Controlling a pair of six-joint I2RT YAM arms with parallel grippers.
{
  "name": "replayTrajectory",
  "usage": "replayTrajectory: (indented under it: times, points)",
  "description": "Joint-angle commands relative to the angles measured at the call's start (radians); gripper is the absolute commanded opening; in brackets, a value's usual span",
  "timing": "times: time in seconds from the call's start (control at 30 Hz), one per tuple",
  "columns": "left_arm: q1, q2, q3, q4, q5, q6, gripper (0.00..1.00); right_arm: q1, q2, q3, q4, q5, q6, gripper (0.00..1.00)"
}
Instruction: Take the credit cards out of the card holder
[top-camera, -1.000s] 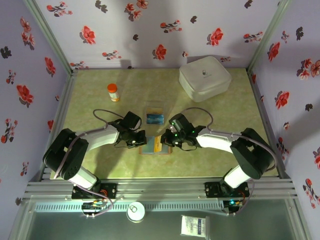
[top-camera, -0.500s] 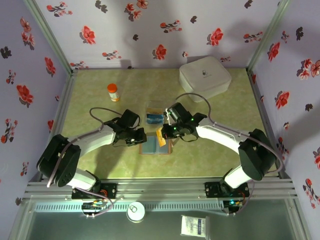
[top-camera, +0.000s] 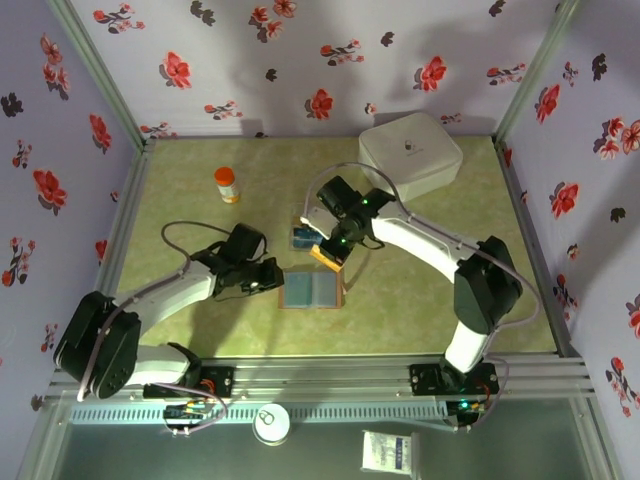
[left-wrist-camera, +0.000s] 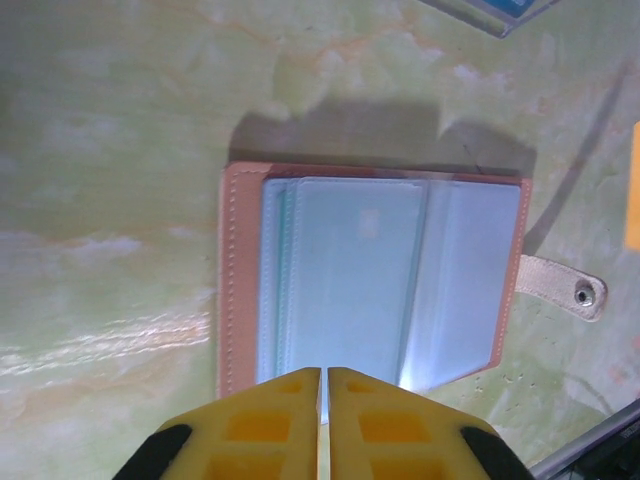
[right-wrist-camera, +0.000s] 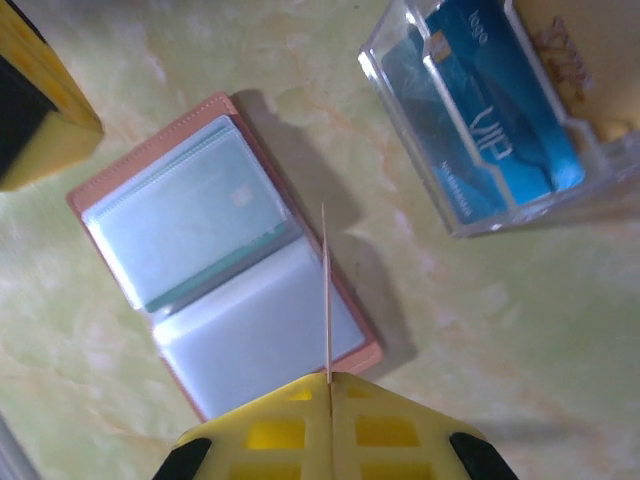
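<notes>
Top external: two containers on the green desk (top-camera: 430, 300), plus one white rounded box (top-camera: 410, 155) and one small orange bottle (top-camera: 228, 184). Container one, clear plastic tray (top-camera: 308, 232): blue credit cards (top-camera: 309, 236) lie inside. Right wrist view resolves these as at least two overlapping cards, the top one printed "VIP"; exact count not readable. Container two, card holder (top-camera: 312, 290): lies open and flat near the desk's middle, on the near side of the tray, clear sleeves facing up. Left wrist view adds its brown stitched border and one snap tab (left-wrist-camera: 565, 290). A thin teal edge sits in one sleeve; card or lining, I cannot tell. Right end effector (top-camera: 329, 250) is clenched on one yellow-orange credit card (top-camera: 324, 256), held over the gap between tray and holder. Right wrist view shows that card edge-on, a thin line. Left end effector (top-camera: 268, 279) sits just left of the holder, fingers closed together, grasping nothing.
</notes>
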Motion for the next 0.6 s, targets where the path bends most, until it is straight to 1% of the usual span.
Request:
replayTrajectory:
  times: [0.0, 0.2, 0.47, 0.57]
  points:
    - [0.019, -0.040, -0.023, -0.045, -0.013, 0.017, 0.10, -0.028, 0.061, 0.119, -0.115, 0.031, -0.223, 0.00]
    - [0.057, -0.099, -0.062, -0.074, -0.012, 0.023, 0.12, -0.057, 0.213, 0.363, -0.212, -0.012, -0.347, 0.00]
    - [0.090, -0.128, -0.092, -0.095, -0.010, 0.032, 0.13, -0.085, 0.431, 0.727, -0.332, -0.051, -0.413, 0.00]
    - [0.105, -0.143, -0.101, -0.102, -0.011, 0.038, 0.13, -0.095, 0.495, 0.818, -0.360, -0.060, -0.429, 0.00]
